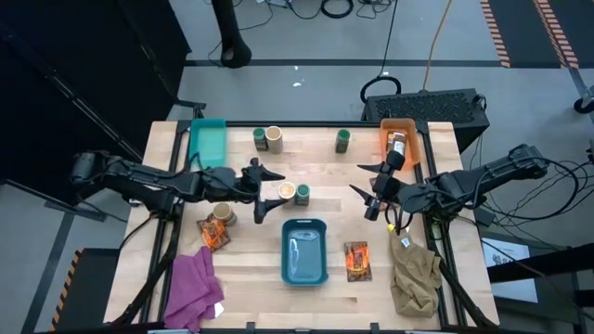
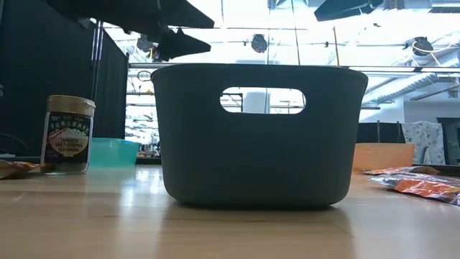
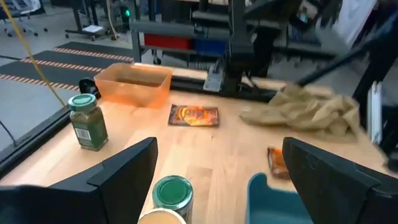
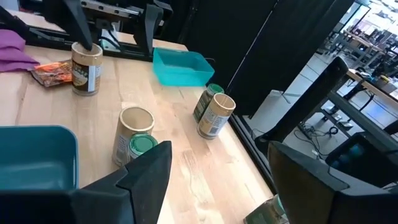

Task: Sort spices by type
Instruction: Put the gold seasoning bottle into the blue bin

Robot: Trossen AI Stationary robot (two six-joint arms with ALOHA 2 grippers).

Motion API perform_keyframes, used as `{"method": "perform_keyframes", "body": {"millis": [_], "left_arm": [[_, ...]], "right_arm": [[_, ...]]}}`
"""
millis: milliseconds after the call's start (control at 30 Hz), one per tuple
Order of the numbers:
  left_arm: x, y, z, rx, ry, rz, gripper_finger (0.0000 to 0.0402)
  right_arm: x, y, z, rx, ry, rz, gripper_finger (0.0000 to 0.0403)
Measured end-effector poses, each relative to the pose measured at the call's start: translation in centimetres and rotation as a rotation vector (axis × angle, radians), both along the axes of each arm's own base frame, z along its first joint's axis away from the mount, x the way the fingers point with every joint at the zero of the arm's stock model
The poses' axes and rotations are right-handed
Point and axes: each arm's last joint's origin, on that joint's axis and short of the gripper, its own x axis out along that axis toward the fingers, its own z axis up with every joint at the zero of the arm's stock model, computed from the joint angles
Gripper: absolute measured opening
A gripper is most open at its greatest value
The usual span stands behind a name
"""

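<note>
My left hand (image 1: 267, 192) hangs over the middle of the counter (image 1: 251, 288) with its two fingers spread wide, holding nothing. Just past its fingertips stand two jars close together, a cream-topped jar (image 1: 287, 191) and a green jar (image 1: 303, 194). Back near that arm's wrist sits another cream-topped jar (image 1: 223, 212), right by an orange packet (image 1: 213, 232).

My right hand (image 1: 366, 193) is open too and holds nothing. It hangs beside the orange bin (image 1: 411, 130), which has a jar (image 1: 397, 146) in it. A lone green jar (image 1: 342, 140) stands a bit further out from this hand. Another orange packet (image 1: 357, 261) lies near it, between the dark blue bin (image 1: 303, 251) and the khaki cloth (image 1: 414, 274).

A green and cream jar pair (image 1: 268, 139) stands next to the teal bin (image 1: 208, 142).
</note>
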Motion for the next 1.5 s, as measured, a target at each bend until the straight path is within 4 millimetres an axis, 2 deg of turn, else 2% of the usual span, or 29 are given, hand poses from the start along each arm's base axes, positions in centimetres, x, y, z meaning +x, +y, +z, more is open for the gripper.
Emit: {"method": "perform_keyframes", "body": {"millis": [200, 300, 833, 1000, 1500], "left_arm": [[1.7, -0.1, 0.2, 0.095, 0.257, 0.02, 0.0349], [2.3, 0.4, -0.1, 0.108, 0.325, 0.036, 0.0349], [3.5, 3.0, -2.7, 0.051, 0.419, 0.037, 0.0349], [3.8, 3.2, -3.5, 0.046, 0.447, 0.036, 0.0349], [3.9, 3.1, -3.7, 0.042, 0.455, 0.026, 0.0349]], "right_arm": [[-0.2, -0.1, -0.3, 0.017, 0.023, -0.013, 0.0249], [-0.2, -0.1, -0.4, 0.019, 0.025, -0.014, 0.0249], [-0.2, -0.1, -0.5, 0.022, 0.032, -0.015, 0.0249], [-0.2, -0.1, -0.5, 0.022, 0.032, -0.015, 0.0249], [-0.2, -0.1, -0.4, 0.022, 0.031, -0.019, 0.0249]]}}
